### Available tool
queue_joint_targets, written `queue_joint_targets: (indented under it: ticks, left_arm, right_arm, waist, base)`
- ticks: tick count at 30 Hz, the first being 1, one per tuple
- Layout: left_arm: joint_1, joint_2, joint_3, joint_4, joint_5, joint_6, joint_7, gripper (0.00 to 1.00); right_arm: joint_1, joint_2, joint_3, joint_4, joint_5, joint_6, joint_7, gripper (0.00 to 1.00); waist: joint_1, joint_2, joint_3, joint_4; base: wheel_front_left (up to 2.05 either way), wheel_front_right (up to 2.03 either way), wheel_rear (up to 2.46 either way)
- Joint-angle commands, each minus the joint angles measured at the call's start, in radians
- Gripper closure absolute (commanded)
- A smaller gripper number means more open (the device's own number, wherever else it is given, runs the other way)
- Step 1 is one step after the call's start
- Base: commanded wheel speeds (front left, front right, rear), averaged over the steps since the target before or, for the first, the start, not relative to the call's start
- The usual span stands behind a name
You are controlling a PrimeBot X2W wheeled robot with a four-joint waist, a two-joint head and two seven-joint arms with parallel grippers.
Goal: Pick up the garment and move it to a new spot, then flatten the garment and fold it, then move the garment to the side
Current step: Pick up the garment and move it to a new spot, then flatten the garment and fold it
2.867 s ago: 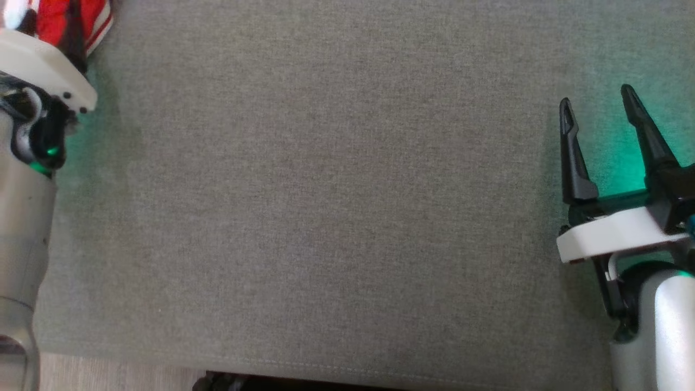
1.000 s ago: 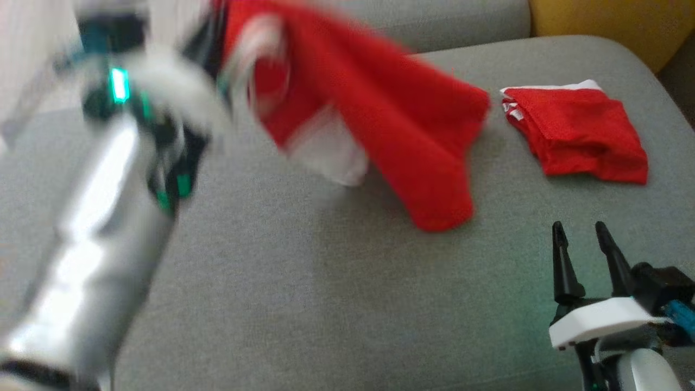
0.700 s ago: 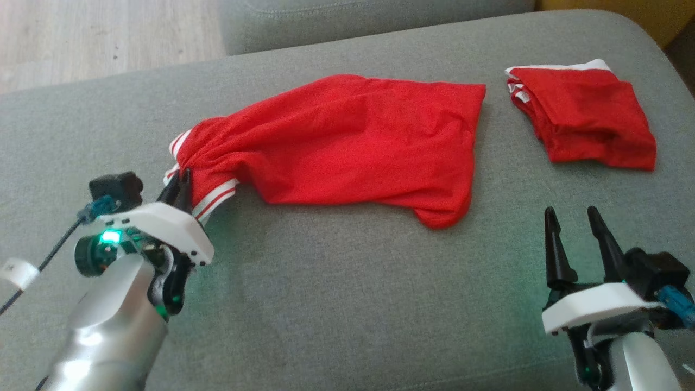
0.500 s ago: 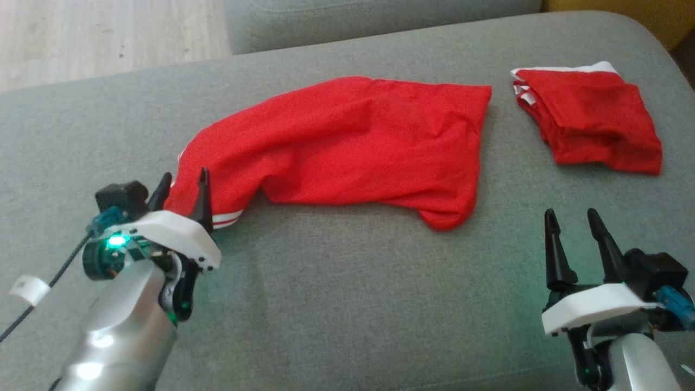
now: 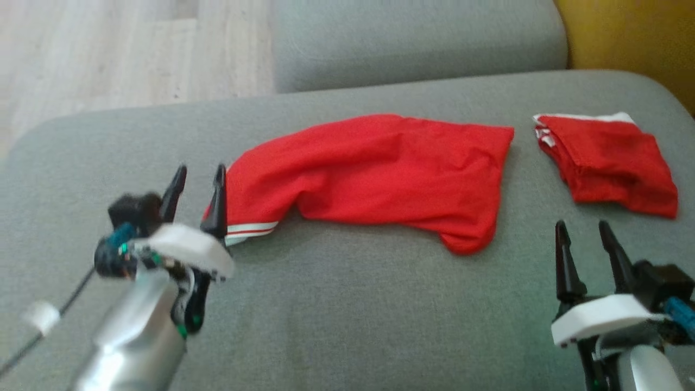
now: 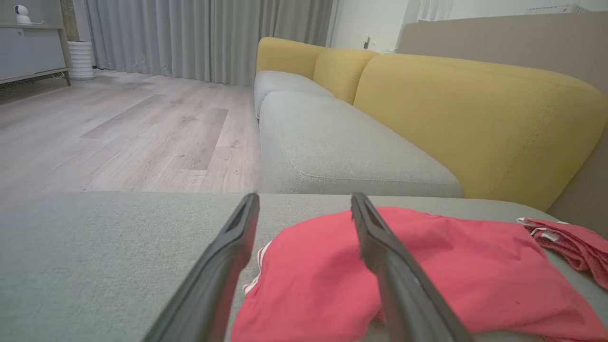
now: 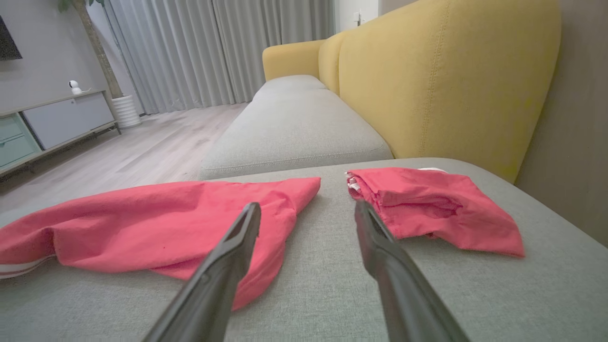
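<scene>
**Garment Down, Flattening Due**

The garment lies rumpled mid-cushion. The left gripper, fingers apart and empty, is just beside its striped hem at 9 o'clock. The right gripper, also apart and empty, waits at 4 o'clock. Advise pinching the hem and the opposite corner, then drawing outward evenly. A folded red piece crowds 3 o'clock. The cushion edge at 9 o'clock appears close, though blurred. Open room lies toward 6 o'clock.

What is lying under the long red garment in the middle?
The grey sofa cushion shows around the long red garment, so it lies on that. Anything beneath the cloth itself is covered.
</scene>
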Motion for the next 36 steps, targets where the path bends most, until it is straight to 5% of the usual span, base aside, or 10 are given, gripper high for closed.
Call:
queue_joint_targets:
  ticks: [1,13,22,36]
  left_arm:
    - [0.022,0.036,0.051,-0.047,0.001,0.020,-0.017,0.00]
    - [0.440,0.045,0.204,-0.383,0.033,0.150,-0.026,0.00]
    - [0.586,0.033,0.204,-0.512,0.110,0.189,-0.026,0.00]
    - [0.601,0.031,0.179,-0.552,0.128,0.206,-0.021,0.00]
  right_arm:
    - [-0.012,-0.005,0.021,-0.040,0.000,0.007,-0.009,0.00]
    - [0.081,-0.005,0.102,-0.023,0.050,0.007,-0.051,0.00]
    - [0.122,-0.005,0.111,0.009,0.074,0.007,-0.076,0.00]
    - [0.110,-0.005,0.121,0.038,0.069,0.007,-0.078,0.00]
  waist:
    - [0.0001,-0.0001,-0.027,0.025]
    - [0.0001,-0.0001,-0.073,0.052]
    - [0.0001,-0.0001,-0.094,0.079]
    - [0.0001,-0.0001,-0.086,0.085]
  base:
    - [0.00,0.00,0.00]
    - [0.00,0.00,0.00]
    - [0.00,0.00,0.00]
    - [0.00,0.00,0.00]
